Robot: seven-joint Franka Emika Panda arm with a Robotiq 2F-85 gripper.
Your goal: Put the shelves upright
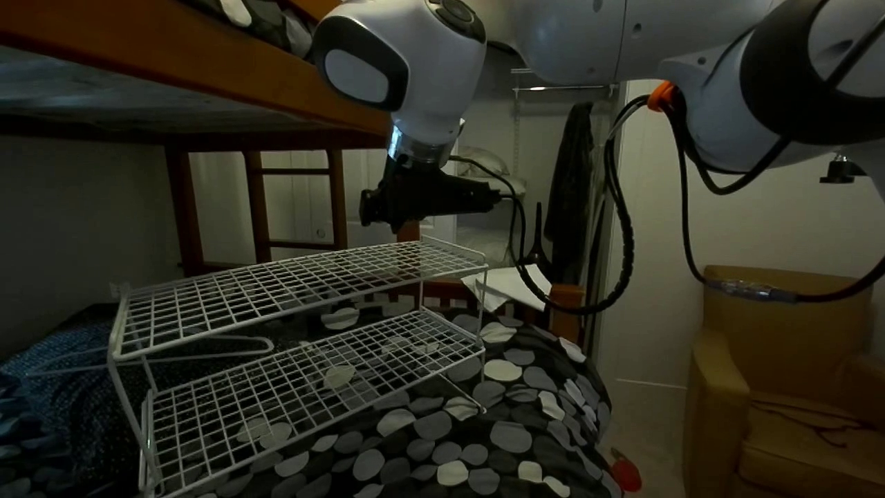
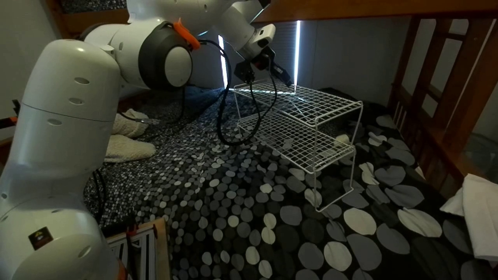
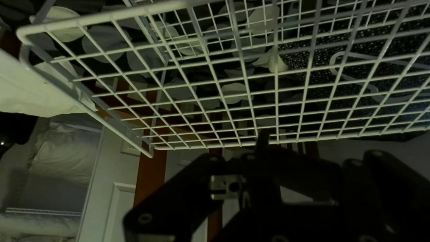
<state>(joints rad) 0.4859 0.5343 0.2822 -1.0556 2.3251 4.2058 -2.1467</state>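
Observation:
The shelves, a white wire rack with two mesh tiers, stand on the bed with one tier above the other, in both exterior views (image 1: 297, 294) (image 2: 311, 103). In an exterior view the upper tier slopes down toward the left. Thin wire legs and loops rest on the bedding. The upper mesh also fills the top of the wrist view (image 3: 242, 77), which looks upside down. My black gripper (image 2: 288, 83) is just above the upper tier. In the wrist view its dark fingers (image 3: 262, 143) look shut together, overlapping the mesh edge, with nothing seen between them. I cannot tell whether they touch the wire.
The wooden bunk frame (image 1: 207, 69) overhangs the bed, and its ladder (image 1: 297, 207) stands beyond the rack. White cloth (image 2: 476, 221) lies at the bed's edge. A black cable (image 2: 221, 116) hangs from the arm beside the rack. A tan armchair (image 1: 788, 325) stands beside the bed.

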